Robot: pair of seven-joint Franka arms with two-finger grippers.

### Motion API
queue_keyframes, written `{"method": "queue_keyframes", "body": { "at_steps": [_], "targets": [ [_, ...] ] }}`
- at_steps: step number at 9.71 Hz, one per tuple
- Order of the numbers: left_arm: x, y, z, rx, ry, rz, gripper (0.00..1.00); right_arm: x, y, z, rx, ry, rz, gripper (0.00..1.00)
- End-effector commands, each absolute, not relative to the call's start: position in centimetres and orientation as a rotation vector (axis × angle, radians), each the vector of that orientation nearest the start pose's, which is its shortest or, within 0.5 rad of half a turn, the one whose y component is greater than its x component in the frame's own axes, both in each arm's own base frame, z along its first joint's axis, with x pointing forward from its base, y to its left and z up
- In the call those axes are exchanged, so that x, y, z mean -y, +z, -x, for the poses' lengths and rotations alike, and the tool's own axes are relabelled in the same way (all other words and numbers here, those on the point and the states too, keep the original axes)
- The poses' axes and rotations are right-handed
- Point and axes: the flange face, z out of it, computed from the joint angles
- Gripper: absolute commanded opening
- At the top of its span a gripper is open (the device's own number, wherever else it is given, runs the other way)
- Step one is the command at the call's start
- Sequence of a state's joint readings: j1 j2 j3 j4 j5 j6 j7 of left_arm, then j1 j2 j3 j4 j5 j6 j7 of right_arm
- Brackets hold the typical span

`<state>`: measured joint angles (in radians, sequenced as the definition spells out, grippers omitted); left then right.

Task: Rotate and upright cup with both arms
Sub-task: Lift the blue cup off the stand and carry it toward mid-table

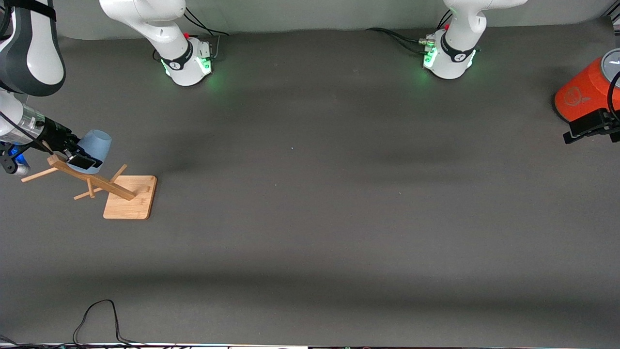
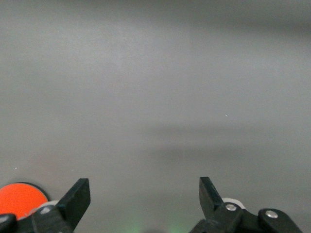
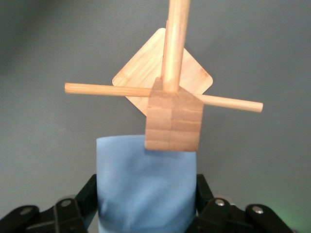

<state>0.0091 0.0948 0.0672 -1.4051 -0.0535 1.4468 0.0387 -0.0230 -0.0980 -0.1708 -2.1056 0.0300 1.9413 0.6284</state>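
Dark grey matting covers the whole table (image 1: pixel 310 232), and nearly all of it is bare, so your trouble spot is tucked at the right arm's end. The right gripper (image 1: pixel 77 154) has its fingers closed on the sides of the cup (image 1: pixel 94 145), which sits tilted in the air, mouth sideways, right up against the top of the wooden cup stand (image 1: pixel 97 183). From the right wrist view you see the cup (image 3: pixel 146 189) pinched between both black fingers (image 3: pixel 86 199), w/ the stand's square top block (image 3: pixel 174 119) overlapping its upper edge and the cross pegs (image 3: pixel 109 90) splayed just above. Whether the cup is touching the block or just clear of it, I can't tell. That's your main risk: pull away at the wrong angle and the cup or a finger likely snags a peg, dragging or tipping the stand off its base (image 1: pixel 131 198). The cup's sides are smooth and tapered, so a bump could also twist it in the grip. The left gripper (image 1: pixel 588 127) waits over the left arm's end beside the orange cylinder (image 1: pixel 581 94); its fingers (image 2: pixel 75 199) are spread wide, holding nothing. It's well apart from the cup, so a handover means a long carry, prob. w/ slip risk.
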Motion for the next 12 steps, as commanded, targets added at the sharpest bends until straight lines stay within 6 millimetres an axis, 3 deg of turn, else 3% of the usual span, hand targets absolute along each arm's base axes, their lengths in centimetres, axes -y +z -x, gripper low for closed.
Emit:
{"method": "queue_keyframes", "body": {
  "at_steps": [1,5,7,10,12],
  "targets": [
    [-3.3,63.8,-57.0,0.06,0.08,3.175,1.0,9.4,47.3,-49.4,-1.271,0.113,2.822,0.49],
    [-2.8,63.8,-57.0,0.05,0.08,3.174,1.0,5.0,50.4,-47.8,-1.272,0.132,2.818,0.49],
    [-2.9,63.4,-57.4,0.055,0.083,3.174,1.0,1.6,52.0,-46.7,-1.315,0.153,2.801,0.49],
    [-2.7,63.4,-57.4,0.048,0.085,3.174,1.0,-5.7,53.7,-45.1,-1.428,0.169,2.764,0.49],
    [-2.3,62.5,-56.9,0.012,0.181,3.176,1.0,-12.1,53.8,-44.6,-1.54,0.169,2.723,0.47]
  ]
}}
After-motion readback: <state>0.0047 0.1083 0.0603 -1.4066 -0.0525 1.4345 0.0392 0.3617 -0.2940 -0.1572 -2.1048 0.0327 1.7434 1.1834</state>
